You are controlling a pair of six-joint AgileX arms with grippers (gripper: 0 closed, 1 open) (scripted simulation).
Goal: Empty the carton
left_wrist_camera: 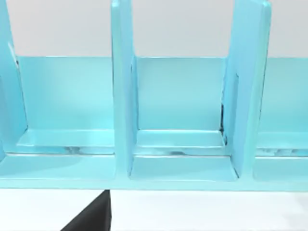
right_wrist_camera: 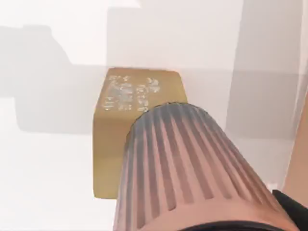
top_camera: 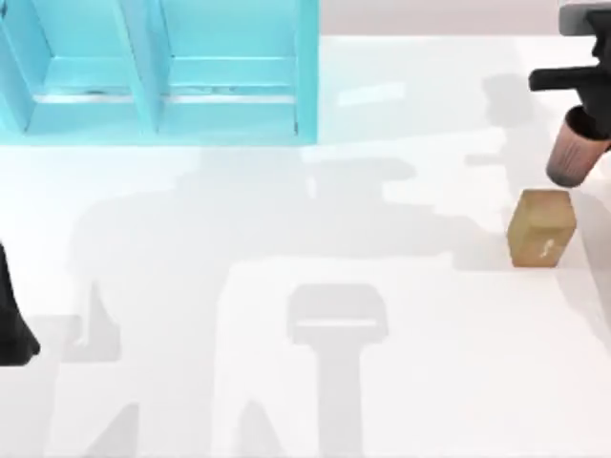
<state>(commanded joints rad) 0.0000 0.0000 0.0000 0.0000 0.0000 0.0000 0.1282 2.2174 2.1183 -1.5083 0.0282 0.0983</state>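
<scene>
Right claw (top_camera: 580,107) near the table's (top_camera: 286,382) far right corner, clamped on a ribbed pink cup (top_camera: 576,151) that hangs tilted just above and behind the tan carton (top_camera: 541,227); fingers mostly hidden by the cup, so grip judged only from its hanging there. Carton upright near the right edge, closed as far as can be told, apparently not touching the cup. Probably best to keep the cup steady and come down slowly, avoiding a knock that tips the carton. Left claw (top_camera: 14,324) parked at the left edge, facing the blue shelf (top_camera: 162,76)
</scene>
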